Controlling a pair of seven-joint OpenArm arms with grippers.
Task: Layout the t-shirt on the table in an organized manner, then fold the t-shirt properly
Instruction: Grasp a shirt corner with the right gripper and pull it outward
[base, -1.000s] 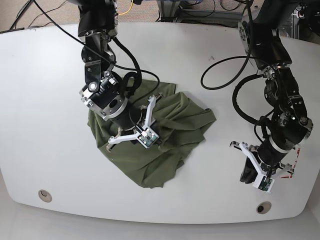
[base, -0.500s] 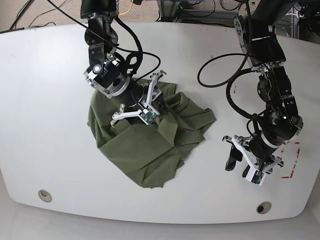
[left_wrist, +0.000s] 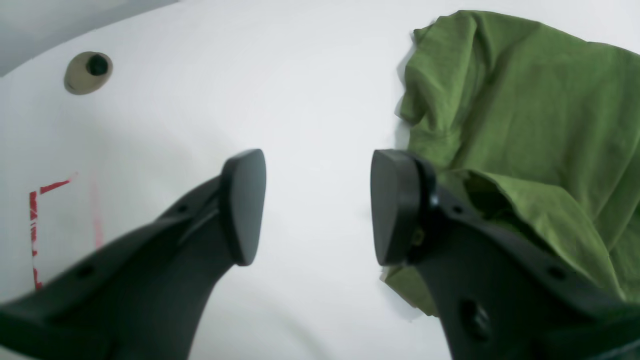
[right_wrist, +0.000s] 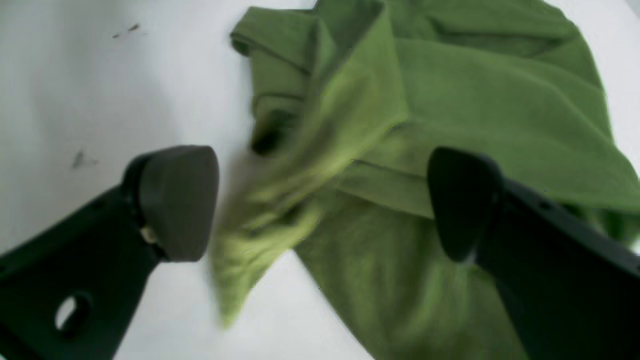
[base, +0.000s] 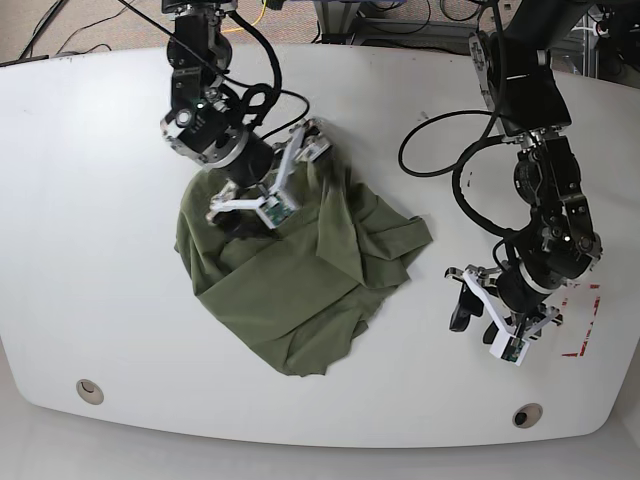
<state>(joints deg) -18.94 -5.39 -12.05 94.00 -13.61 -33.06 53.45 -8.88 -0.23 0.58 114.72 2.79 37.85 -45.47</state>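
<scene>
Base view first: the right gripper (base: 282, 172) was held well above the middle of the t-shirt (base: 290, 290) a second ago with its fingers together, and now it's moved toward the far side of the heap and the fingers have sprung wide apart. The right wrist view shows a blurred flap of green between them, touching neither pad as far as I can tell, so my read is it just let go of a fold and the fabric is dropping back.

The left gripper (base: 492, 318) has changed too. It was near the red marks (base: 580, 350) close to the table's near right edge, fingers nearly shut, and now it has shifted left toward the shirt and opened up. In the left wrist view its fingers (left_wrist: 244, 205) are apart over bare white table (left_wrist: 310, 90) with nothing between them, and the shirt's right edge is just beside one finger.

So nothing is held right now. The shirt is a crumpled lump left of centre on the table, nowhere near laid out, so we're early in the spreading stage. The right arm reaches down from the far side with its wrist angled over the shirt's far edge; the left arm is bent down at the right, gripper pointing left at the hem. Looks like both are lining up for a fresh grab.
</scene>
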